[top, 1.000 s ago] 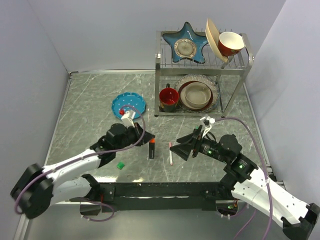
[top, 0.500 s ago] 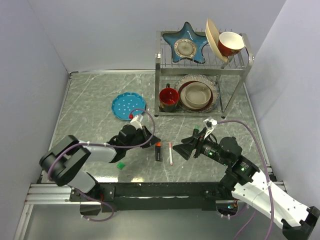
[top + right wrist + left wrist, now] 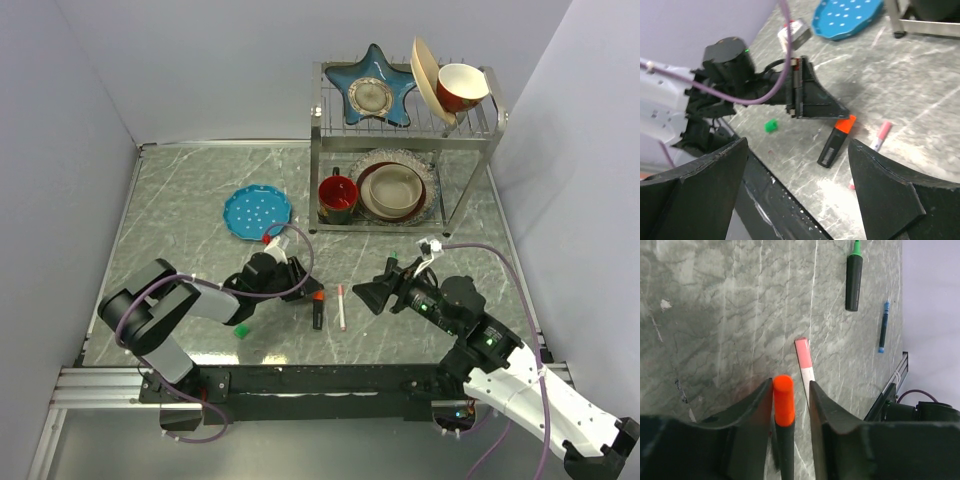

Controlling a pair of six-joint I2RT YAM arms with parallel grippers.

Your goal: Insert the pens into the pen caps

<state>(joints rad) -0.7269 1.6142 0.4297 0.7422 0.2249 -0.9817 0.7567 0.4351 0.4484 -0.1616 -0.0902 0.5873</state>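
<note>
A stubby black marker with an orange cap [image 3: 318, 309] lies on the table. In the left wrist view its orange end [image 3: 783, 400] shows in the narrow gap of my left gripper [image 3: 790, 383], against one finger and clear of the other. The left gripper [image 3: 303, 290] is low and slightly open. A white pen with a pink cap [image 3: 341, 306] lies just right of the marker. A loose green cap [image 3: 240, 330] lies near the front. A green-tipped black marker [image 3: 854, 276] and a thin blue pen [image 3: 883, 326] lie further right. My right gripper [image 3: 362, 297] is wide open and empty.
A blue plate [image 3: 257, 210] sits behind the left arm. A metal dish rack [image 3: 318, 130] with plates, bowls and a red mug stands at the back right. The table's front edge and rail run just below the arms.
My left gripper has moved right and nearer, down to the table. The orange-capped marker has shifted right and nearer with it. My right gripper has drawn back slightly to the right.
</note>
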